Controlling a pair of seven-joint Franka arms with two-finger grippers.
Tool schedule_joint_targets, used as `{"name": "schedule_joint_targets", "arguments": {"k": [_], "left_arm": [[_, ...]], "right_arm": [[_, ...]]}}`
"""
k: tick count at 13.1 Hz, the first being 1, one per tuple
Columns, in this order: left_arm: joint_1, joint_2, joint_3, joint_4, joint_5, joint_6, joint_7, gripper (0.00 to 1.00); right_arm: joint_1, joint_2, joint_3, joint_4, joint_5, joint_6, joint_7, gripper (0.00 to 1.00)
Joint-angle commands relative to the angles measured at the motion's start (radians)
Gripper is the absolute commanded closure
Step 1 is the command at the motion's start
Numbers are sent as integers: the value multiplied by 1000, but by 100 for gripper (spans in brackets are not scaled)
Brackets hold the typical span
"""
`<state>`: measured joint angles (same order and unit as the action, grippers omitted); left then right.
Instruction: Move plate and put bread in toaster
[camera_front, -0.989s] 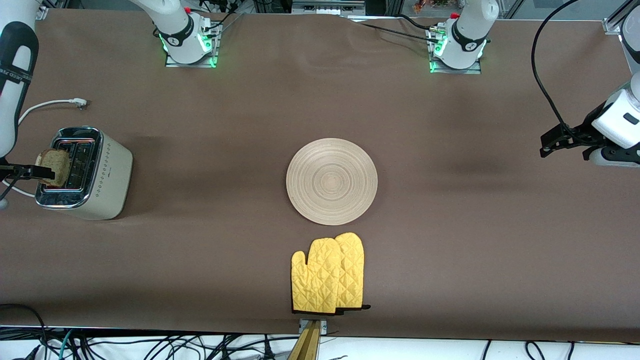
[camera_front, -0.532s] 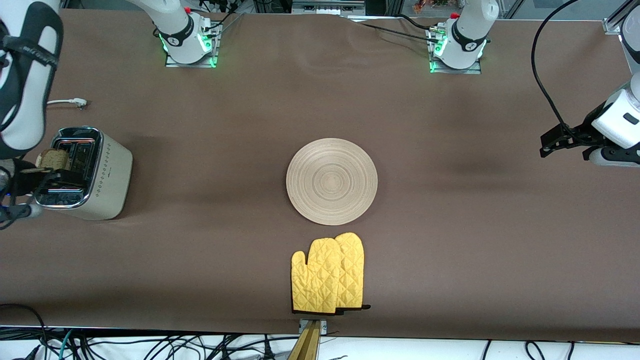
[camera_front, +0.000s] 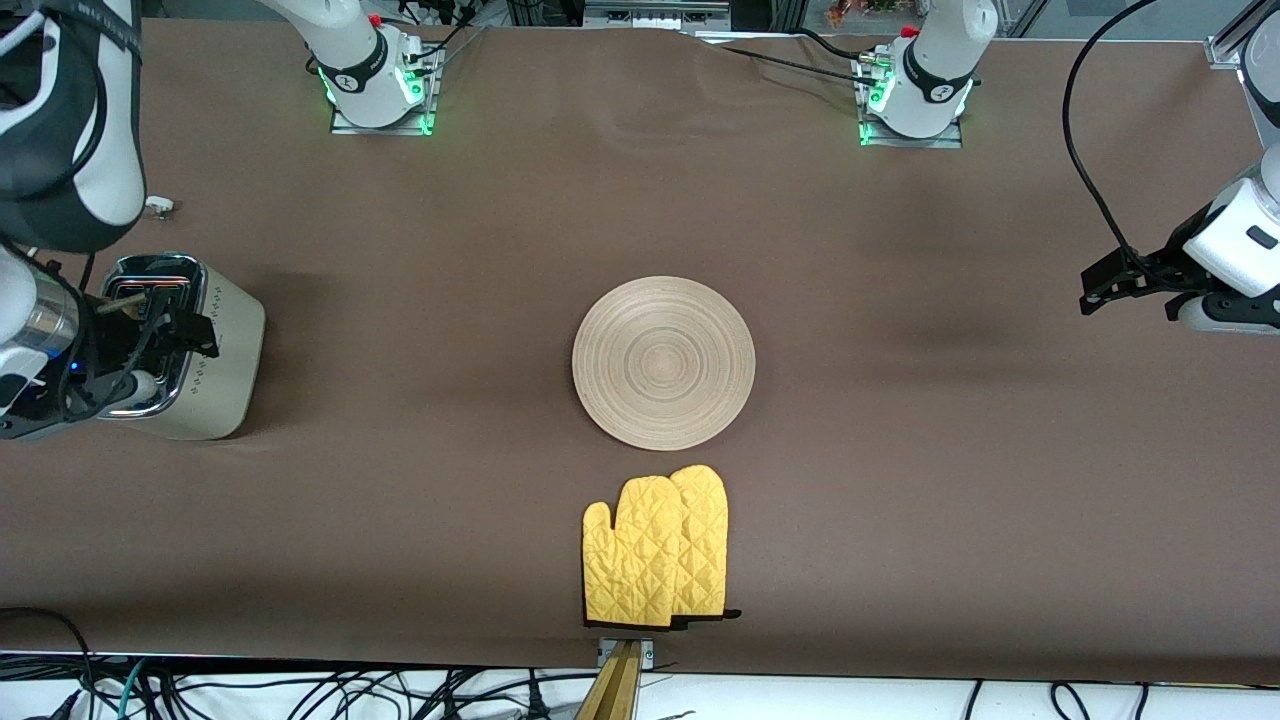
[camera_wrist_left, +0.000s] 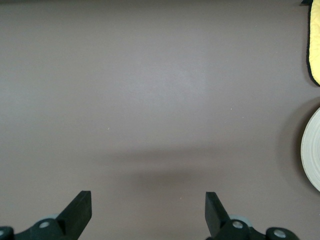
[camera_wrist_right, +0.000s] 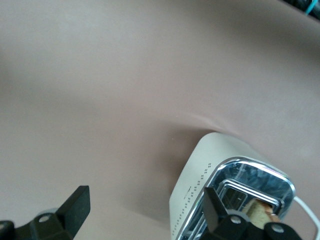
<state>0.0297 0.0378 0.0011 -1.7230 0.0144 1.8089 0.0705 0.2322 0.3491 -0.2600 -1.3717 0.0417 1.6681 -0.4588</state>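
- Since a second ago our right hand (camera_front: 195, 335) has let go of the bread (camera_wrist_right: 257, 209) and moved over the toaster (camera_front: 215, 350), fingers spread; the slice now sticks well up out of a slot.
- The plate (camera_front: 663, 362) lies mid-table, oven mitts (camera_front: 657, 550) nearer the camera.
- Our left hand (camera_front: 1100, 285) waits open at its table (camera_front: 900, 500) end.

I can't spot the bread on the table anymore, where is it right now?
The bread sticks well up out of a slot of the toaster at the right arm's end of the table; the right wrist view shows its top edge, with the open right gripper over the toaster.
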Motion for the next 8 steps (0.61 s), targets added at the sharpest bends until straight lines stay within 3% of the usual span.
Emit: {"name": "schedule_joint_targets", "arguments": {"k": [1, 5, 8], "left_arm": [[7, 7, -4, 20, -16, -11, 0, 0], [7, 7, -4, 20, -16, -11, 0, 0], [7, 8, -4, 20, -14, -11, 0, 0]], "right_arm": [[-118, -131, 152, -122, -49, 70, 82, 0], [-238, -258, 257, -234, -48, 104, 164, 0], [-268, -294, 274, -268, -48, 82, 167, 0]]}}
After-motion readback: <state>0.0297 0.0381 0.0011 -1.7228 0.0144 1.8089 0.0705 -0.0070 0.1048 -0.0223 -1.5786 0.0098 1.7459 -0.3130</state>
